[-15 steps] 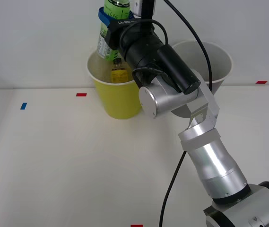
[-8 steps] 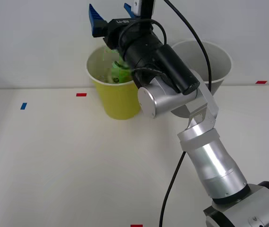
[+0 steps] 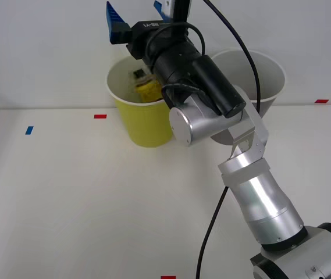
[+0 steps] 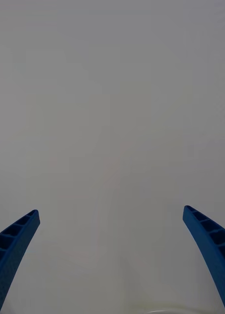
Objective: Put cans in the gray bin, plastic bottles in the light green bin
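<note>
A small plastic bottle with a yellow label and black cap [image 3: 146, 87] lies inside the round yellow-green plastic bin with a white rim [image 3: 145, 125], at the back of the white desk [image 3: 84, 197]. Just beside it, largely behind the arm, stands the round gray bin with a pale inside [image 3: 270, 75]. Above the lime bin's mouth, the right pincer [image 3: 137, 16] hangs spread wide and empty, so this looks like the moment after a drop. Next, the arm likely moves away from the bin.

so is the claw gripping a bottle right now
No, the right claw is open and empty above the light green bin, with a yellow-labelled bottle lying inside the bin.
</note>
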Robot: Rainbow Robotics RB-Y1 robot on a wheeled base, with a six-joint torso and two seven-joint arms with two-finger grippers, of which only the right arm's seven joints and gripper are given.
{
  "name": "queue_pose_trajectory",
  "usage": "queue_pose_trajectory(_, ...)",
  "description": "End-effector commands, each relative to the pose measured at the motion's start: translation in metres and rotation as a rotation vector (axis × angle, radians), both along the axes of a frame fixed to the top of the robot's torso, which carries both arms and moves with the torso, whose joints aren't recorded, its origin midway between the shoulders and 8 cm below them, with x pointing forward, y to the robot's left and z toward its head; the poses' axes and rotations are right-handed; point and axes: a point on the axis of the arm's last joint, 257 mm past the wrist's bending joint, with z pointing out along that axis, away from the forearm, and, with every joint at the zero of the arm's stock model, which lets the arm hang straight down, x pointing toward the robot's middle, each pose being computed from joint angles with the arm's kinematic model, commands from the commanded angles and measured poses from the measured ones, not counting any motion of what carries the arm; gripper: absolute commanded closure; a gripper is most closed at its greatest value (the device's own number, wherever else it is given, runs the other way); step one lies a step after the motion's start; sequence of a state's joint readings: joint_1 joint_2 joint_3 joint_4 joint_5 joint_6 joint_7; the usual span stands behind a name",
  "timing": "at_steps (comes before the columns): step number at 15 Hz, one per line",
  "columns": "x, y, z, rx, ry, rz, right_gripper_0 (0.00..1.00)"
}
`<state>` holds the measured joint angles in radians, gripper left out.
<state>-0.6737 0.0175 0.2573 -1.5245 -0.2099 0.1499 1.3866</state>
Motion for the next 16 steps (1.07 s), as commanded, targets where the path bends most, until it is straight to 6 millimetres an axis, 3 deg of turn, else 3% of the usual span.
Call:
queue_pose_trajectory(1,-0.001,0.001,0.001,0.002,-0.007,0.001,0.0)
queue_pose_trajectory(6,-0.01,0.002,0.013,0.015,-0.039,0.01,0.0)
queue_pose_trajectory(9,-0.036,-0.001,0.029,0.058,-0.077,0.039,0.0)
queue_pose_trajectory(12,-0.061,-0.037,0.019,0.004,-0.038,0.019,0.0)
queue_pose_trajectory(16,-0.117,-0.114,-0.018,-0.122,0.081,-0.075,0.0)
